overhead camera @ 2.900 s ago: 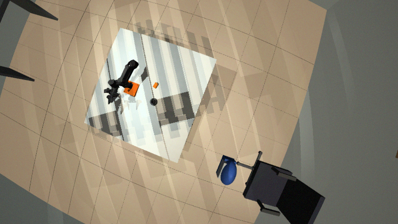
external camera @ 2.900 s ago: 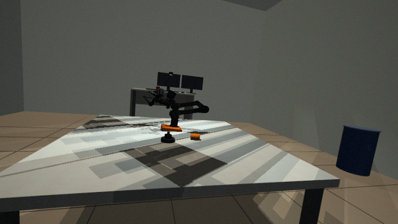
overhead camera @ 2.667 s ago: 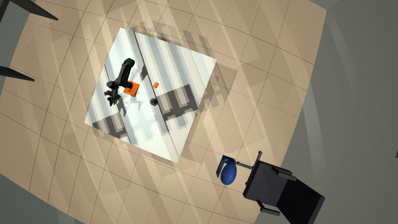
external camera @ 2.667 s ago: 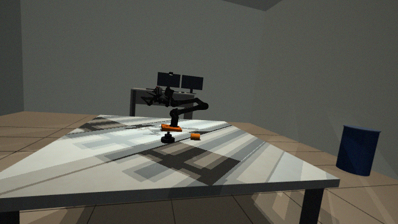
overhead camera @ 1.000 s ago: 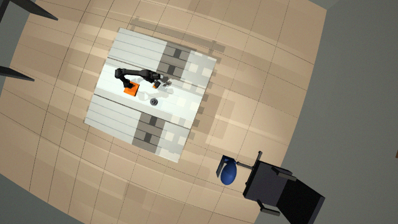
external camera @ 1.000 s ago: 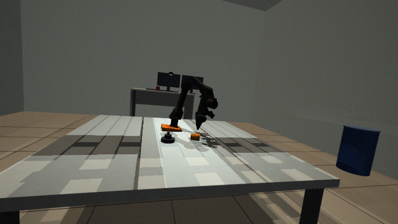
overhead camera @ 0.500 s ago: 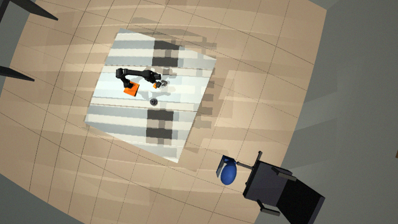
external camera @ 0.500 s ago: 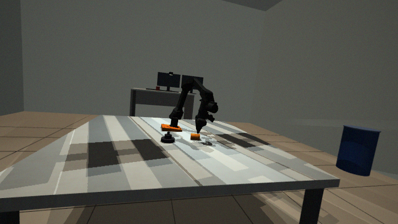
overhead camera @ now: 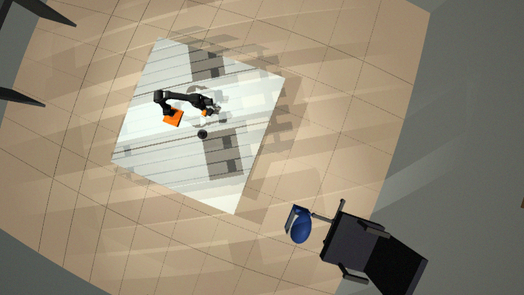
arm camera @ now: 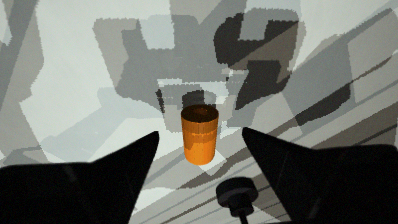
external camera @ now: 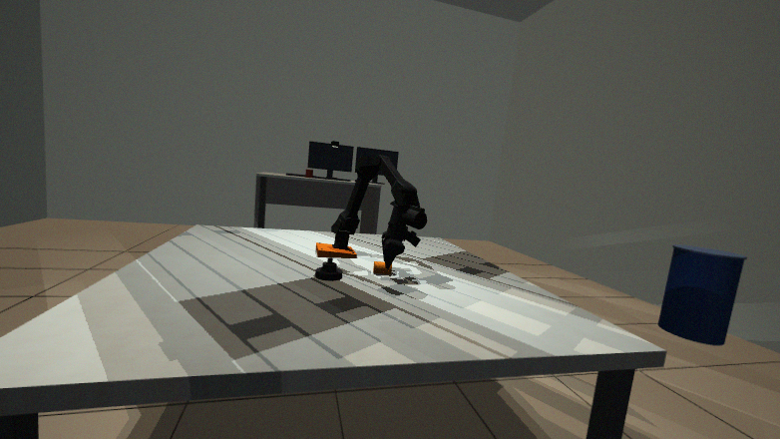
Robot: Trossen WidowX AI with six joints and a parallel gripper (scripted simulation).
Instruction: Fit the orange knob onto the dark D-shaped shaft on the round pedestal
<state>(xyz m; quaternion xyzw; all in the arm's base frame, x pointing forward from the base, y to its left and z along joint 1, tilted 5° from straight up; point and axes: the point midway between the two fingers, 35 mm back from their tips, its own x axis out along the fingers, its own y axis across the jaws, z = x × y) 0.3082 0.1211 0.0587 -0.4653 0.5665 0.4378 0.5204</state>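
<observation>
Tiled tan floor, in the top view, surrounds a pale worktable patterned with stripes and patches of shadow; a dark office chair occupies the floor well apart. Item, one black arm on an orange base plate, reaching out over the tabletop. Item, one orange knob, beside the gripper. Item, one round pedestal, apart from the knob, its place leaving room, presumably, for the pick to be made first. Exterior view: grey walls, a desk behind, a blue bin at one side. The knob lies on its curved side on the tabletop, long axis level; the dark shaft stands upright on the pedestal, bare. The gripper points down at the knob, likely lined up for a grasp. Wrist view: fingers spread wide, nothing gripped, the knob centred in the gap with room on either hand, an arrangement suited to closing across its sides. Its long axis runs up and down the view, dark recessed end towards the top, plain side towards the bottom. That end must, in judgement, be turned downward before fitting; the flat within the hole cannot be made out.
</observation>
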